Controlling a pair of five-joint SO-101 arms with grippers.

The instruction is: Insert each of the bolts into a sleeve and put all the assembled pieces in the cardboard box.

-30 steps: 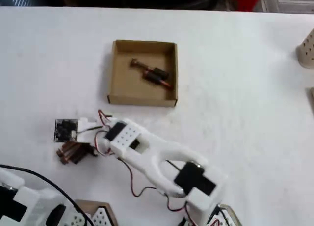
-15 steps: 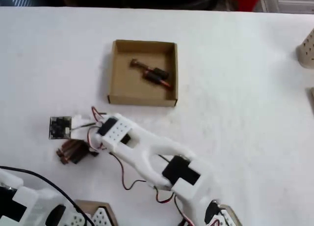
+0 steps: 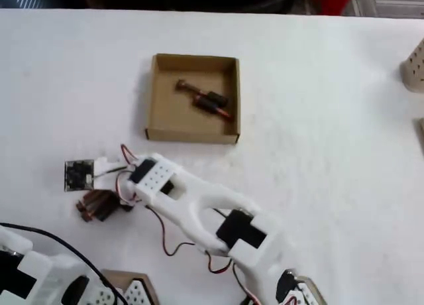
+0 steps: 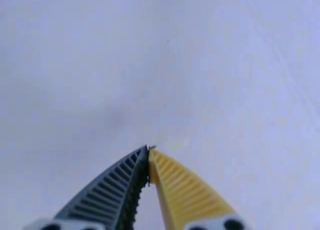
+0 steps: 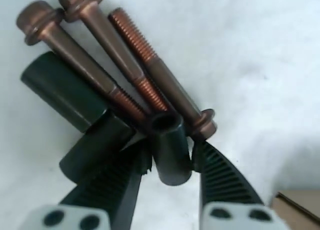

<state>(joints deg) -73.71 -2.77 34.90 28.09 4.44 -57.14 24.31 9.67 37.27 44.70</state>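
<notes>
Pinching a short dark sleeve (image 5: 169,140) between its black fingers, the right gripper (image 5: 170,160) has three copper bolts (image 5: 125,65) just beyond its tips, two flanged heads pointing away and one toward the jaws. Two more sleeves (image 5: 60,90) lie beside one jaw. The left gripper (image 4: 148,155) is closed tip to tip over bare table (image 4: 150,65). The high view adds the cardboard box (image 3: 193,134), off to the right of the right jaws, holding assembled pieces (image 3: 205,99).

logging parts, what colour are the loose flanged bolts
The flanged metal bolts are coppery brown, clearest in the right wrist view.
</notes>
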